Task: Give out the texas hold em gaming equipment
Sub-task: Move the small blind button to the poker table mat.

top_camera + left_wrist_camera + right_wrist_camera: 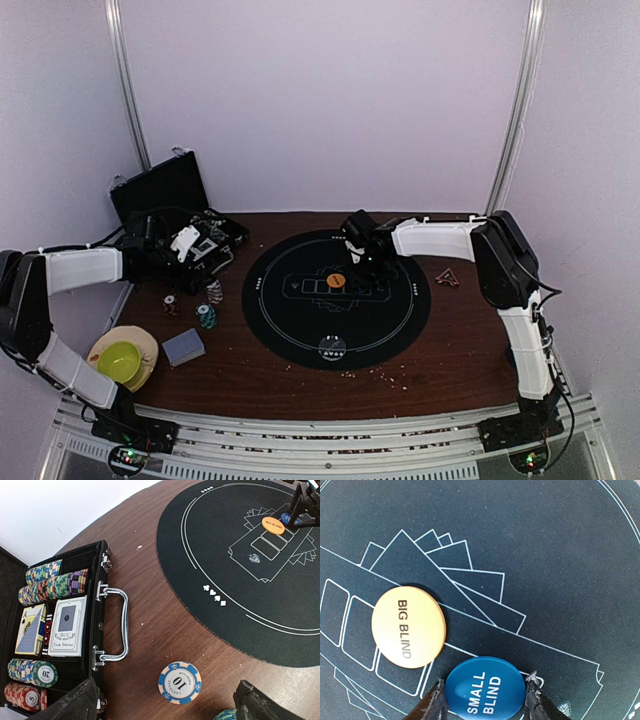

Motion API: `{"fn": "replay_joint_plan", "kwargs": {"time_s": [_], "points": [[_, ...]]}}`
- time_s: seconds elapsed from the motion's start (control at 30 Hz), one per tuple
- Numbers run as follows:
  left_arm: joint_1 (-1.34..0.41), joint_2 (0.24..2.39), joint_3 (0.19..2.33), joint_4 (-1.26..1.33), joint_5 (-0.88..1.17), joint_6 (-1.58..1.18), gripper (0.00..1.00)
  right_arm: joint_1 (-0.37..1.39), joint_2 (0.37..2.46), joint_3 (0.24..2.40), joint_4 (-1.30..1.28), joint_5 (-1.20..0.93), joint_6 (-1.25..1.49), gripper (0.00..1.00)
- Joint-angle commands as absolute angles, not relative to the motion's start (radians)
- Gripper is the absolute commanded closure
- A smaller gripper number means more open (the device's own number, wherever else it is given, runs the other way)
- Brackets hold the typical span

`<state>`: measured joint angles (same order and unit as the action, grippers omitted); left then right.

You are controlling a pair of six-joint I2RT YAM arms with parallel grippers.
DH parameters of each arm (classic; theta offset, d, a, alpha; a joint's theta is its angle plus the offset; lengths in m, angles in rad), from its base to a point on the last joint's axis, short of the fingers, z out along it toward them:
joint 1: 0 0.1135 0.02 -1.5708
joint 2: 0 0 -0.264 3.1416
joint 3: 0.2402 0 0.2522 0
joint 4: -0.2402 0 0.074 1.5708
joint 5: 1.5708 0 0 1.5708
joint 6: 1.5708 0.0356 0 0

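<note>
- Wood-grain table point(300, 385) under pale walls point(320, 100). What sits closest to the bases?
- At lower left of the overhead view I see a yellow-green bowl point(120, 360) on a tan plate point(140, 338), with the grey-blue deck of cards point(183, 347) just beside it. A little beyond stand short chip stacks point(207, 316).
- Your left claw?
- My left gripper point(165, 700) hangs spread as wide as it goes, holding nothing. A blue "10" chip point(180, 682) lies flat below the gap, at the bottom of its wrist view. That arm is the nearer one to the chips.
- The right?
- My right gripper point(486, 682) is over the middle of the round black mat point(400, 320), closed about halfway, one tip against each side of the blue SMALL BLIND disc point(482, 697). Round, so no long axis matters. The orange BIG BLIND disc point(408, 626) lies just up-left of it, a sliver apart; I judge the next move turns on clearing that neighbour.
- Anything unclear?
- Whether the blue one is off the mat: its lower edge is cut off. A pale round mark point(332, 347) at the mat's near edge is too small to name. Farthest back, the open black case point(102, 605) holds rows of chips point(52, 585).
</note>
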<state>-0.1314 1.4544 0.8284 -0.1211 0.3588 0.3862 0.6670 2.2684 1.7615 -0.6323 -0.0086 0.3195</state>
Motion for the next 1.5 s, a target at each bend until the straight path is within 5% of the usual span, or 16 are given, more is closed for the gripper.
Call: {"fn": "replay_joint_plan", "kwargs": {"time_s": [0.0, 0.53, 0.97, 1.47], "points": [[-0.135, 1.464, 0.834, -0.084, 0.364, 0.382, 0.02, 0.672, 2.248, 1.783, -0.672, -0.005, 0.316, 0.5], [-0.134, 1.466, 0.835, -0.084, 0.365, 0.382, 0.02, 0.81, 2.274, 1.908, -0.69, 0.009, 0.323, 0.48], [-0.135, 1.459, 0.831, -0.075, 0.354, 0.377, 0.02, 0.879, 2.52, 2.281, -0.694, -0.011, 0.354, 0.47], [-0.134, 1.463, 0.831, -0.072, 0.352, 0.377, 0.02, 0.905, 2.6, 2.294, -0.46, -0.057, 0.364, 0.45]]}}
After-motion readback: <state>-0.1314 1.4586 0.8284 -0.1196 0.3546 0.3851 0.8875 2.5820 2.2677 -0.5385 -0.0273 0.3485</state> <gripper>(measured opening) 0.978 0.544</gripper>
